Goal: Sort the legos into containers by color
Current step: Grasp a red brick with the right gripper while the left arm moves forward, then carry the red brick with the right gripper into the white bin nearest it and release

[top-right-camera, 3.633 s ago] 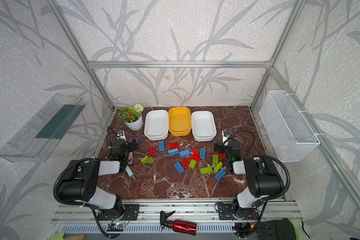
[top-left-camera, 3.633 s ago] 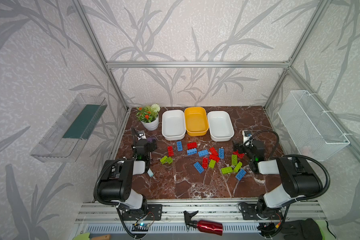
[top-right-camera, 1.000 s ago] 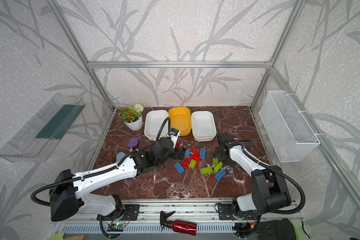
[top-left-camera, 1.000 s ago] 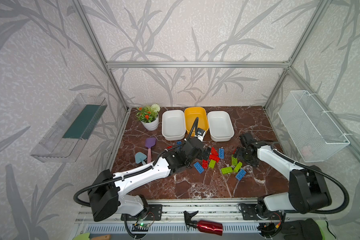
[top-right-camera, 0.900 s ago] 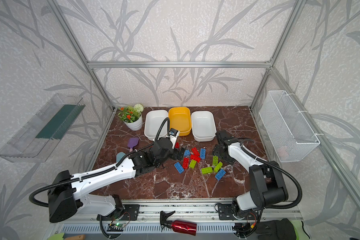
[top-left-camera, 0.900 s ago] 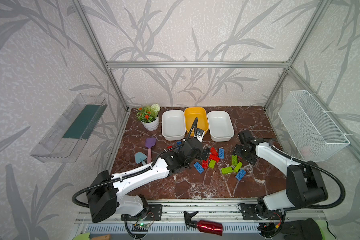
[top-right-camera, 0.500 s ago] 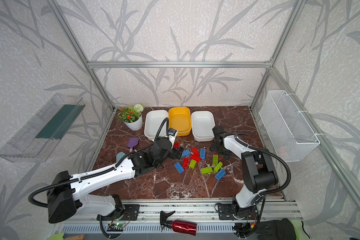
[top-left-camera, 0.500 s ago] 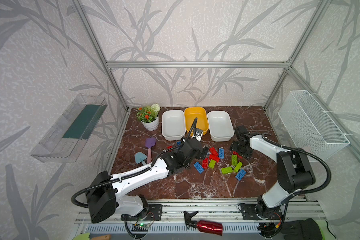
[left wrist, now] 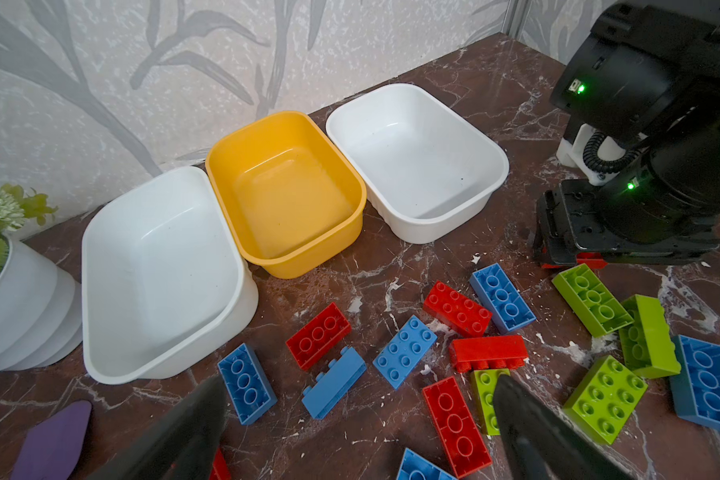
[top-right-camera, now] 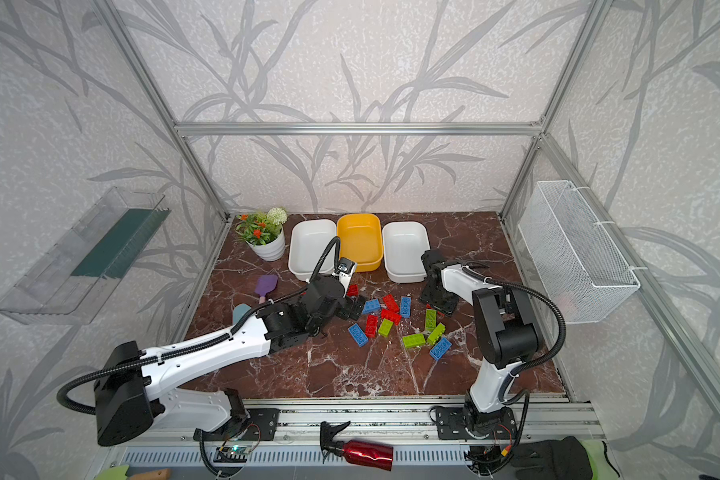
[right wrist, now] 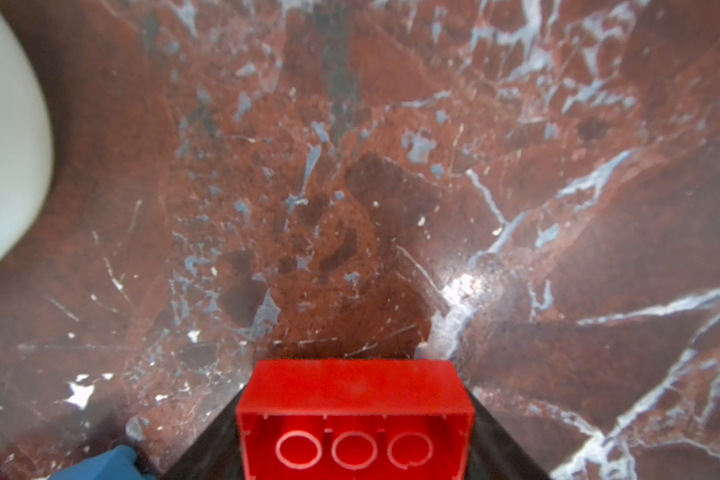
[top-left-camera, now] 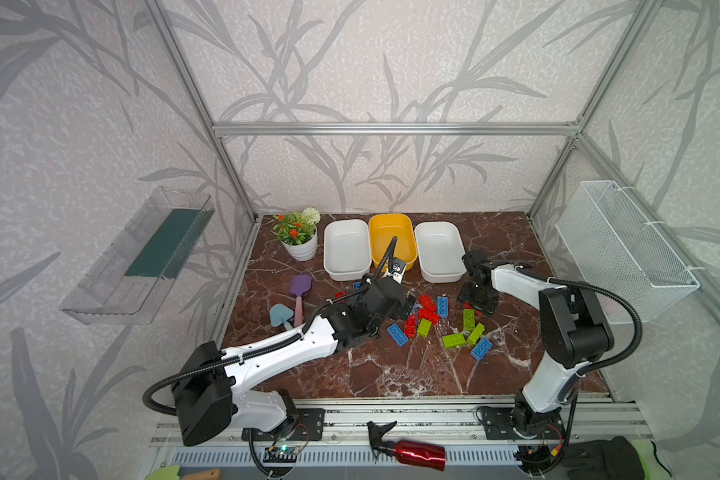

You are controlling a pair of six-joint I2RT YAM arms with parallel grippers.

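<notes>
Legos (top-left-camera: 442,306) loose on the dark marbled desk (top-left-camera: 391,374), red, blue and lime mixed, all in front of the tubs. Far left: white ribbed flower pot (top-left-camera: 302,249) at the back, purple spatula (top-left-camera: 300,286) and teal utensil (top-left-camera: 280,315) nearer the front. Next, in a row along the back, side by side: left white tub (top-left-camera: 347,249), yellow tub (top-left-camera: 400,226), right white tub (top-left-camera: 439,249). Left claw (left wrist: 360,382) spread wide, high over the left end of the pile, blue and red bricks between its fingers (left wrist: 192,415), nothing gripped. Right of the pile: right claw (top-left-camera: 479,303) down at desk level, just in front of the right white tub, pinching a red lego (right wrist: 354,386), fingers against its two ends, hollow underside toward the wrist camera. Lime bricks (top-left-camera: 468,320) just beside that claw. Far right: white wire basket (top-left-camera: 624,249) on the wall.
</notes>
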